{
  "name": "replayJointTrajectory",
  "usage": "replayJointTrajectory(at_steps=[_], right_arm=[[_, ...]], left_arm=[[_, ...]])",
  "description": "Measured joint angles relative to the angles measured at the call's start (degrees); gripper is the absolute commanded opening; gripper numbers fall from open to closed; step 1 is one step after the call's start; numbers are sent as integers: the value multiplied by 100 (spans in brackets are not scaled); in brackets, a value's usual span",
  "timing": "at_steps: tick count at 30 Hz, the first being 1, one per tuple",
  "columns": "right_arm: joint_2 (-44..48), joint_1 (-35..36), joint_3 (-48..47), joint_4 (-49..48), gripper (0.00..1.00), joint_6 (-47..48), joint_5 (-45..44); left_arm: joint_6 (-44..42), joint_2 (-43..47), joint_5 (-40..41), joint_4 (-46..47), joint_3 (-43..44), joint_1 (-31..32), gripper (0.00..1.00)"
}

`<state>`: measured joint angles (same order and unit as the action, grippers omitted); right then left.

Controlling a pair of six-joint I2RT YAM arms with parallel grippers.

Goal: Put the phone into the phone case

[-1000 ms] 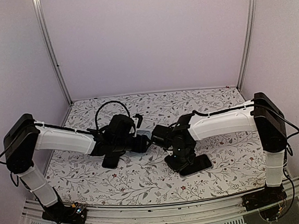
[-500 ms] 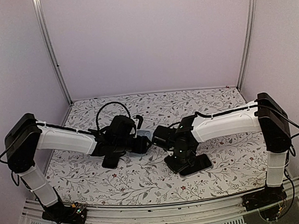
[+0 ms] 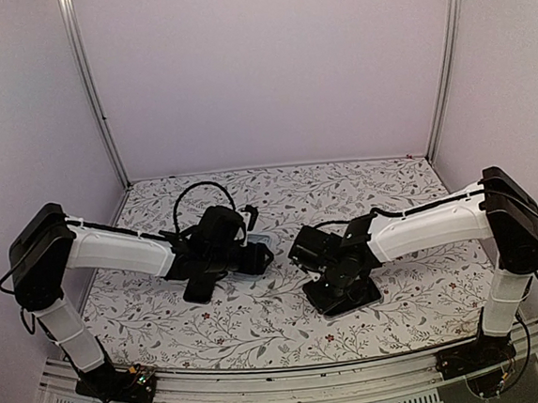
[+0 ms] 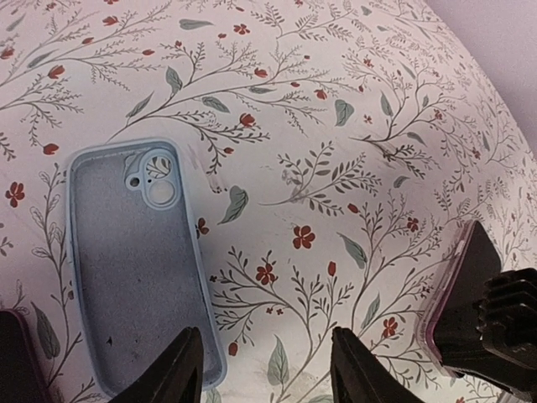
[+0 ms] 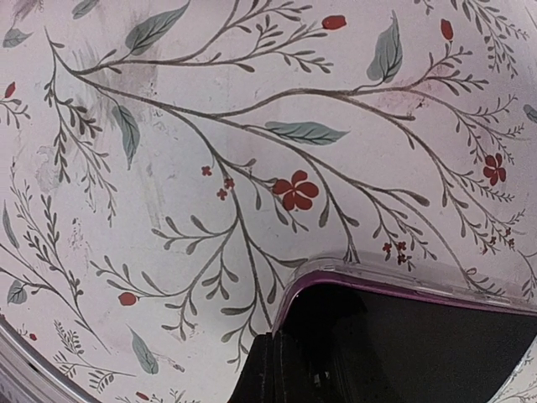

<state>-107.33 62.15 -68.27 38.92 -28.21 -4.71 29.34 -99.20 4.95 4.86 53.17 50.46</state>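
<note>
A light blue phone case lies open side up on the flowered table, camera hole at its far end. My left gripper hovers open at the case's near right corner, nothing between its fingers; the left finger overlaps the case's edge. The phone, dark-screened with a pink edge and a clear rim, lies flat to the right. My right gripper is shut, its tips resting on the phone's near corner. The phone's pink edge and the right gripper also show at the left wrist view's right border.
The flowered tablecloth covers the table. Purple walls and two metal posts close in the back and sides. A black cable loops above the left wrist. Both arms meet near the table's middle.
The right gripper has shut and its arm has swung a little to the right, tips staying at the phone. The left arm and the case have not moved.
</note>
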Motion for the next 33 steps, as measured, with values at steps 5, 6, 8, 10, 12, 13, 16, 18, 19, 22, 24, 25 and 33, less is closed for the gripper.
replayJointTrajectory(at_steps=[5,6,8,10,12,13,16,18,19,22,24,25,33], right_arm=[[271,-282,452,-636,0,81,404],[273,-358,448,-691,12,125,529],[243,-452,332,-706,47,238,713],[227,-494,98,-651,67,468,841],[201,-494,-107,-487,95,778,920],[236,-494,-251,-345,99,1128,970],[444,-494,-494,-282,99,1690,1032],[824,-494,-619,-376,99,2317,1139],[1099,-494,-605,-468,99,2677,1196],[2144,-509,15,-1073,99,4006,1377],[2865,-520,758,-1419,99,5031,1478],[3097,-522,1091,-1506,99,5519,1495],[2583,-713,1801,-1384,99,7622,1558]], left_arm=[[0,-61,-2,-2,63,2,53],[0,-85,-2,-7,81,2,53],[0,-129,-7,-9,118,2,53],[-2,-144,-17,-11,136,4,53],[-13,-144,-22,-13,146,7,53],[-17,-144,-22,-13,153,7,53],[-28,-144,-17,-11,162,7,53],[-42,-144,-15,-11,168,7,53],[-48,-144,-9,-9,170,7,53],[-74,-129,4,-4,170,7,54],[-87,-83,4,0,170,7,54],[-96,-50,4,2,168,7,54],[-170,197,13,26,107,7,55]])
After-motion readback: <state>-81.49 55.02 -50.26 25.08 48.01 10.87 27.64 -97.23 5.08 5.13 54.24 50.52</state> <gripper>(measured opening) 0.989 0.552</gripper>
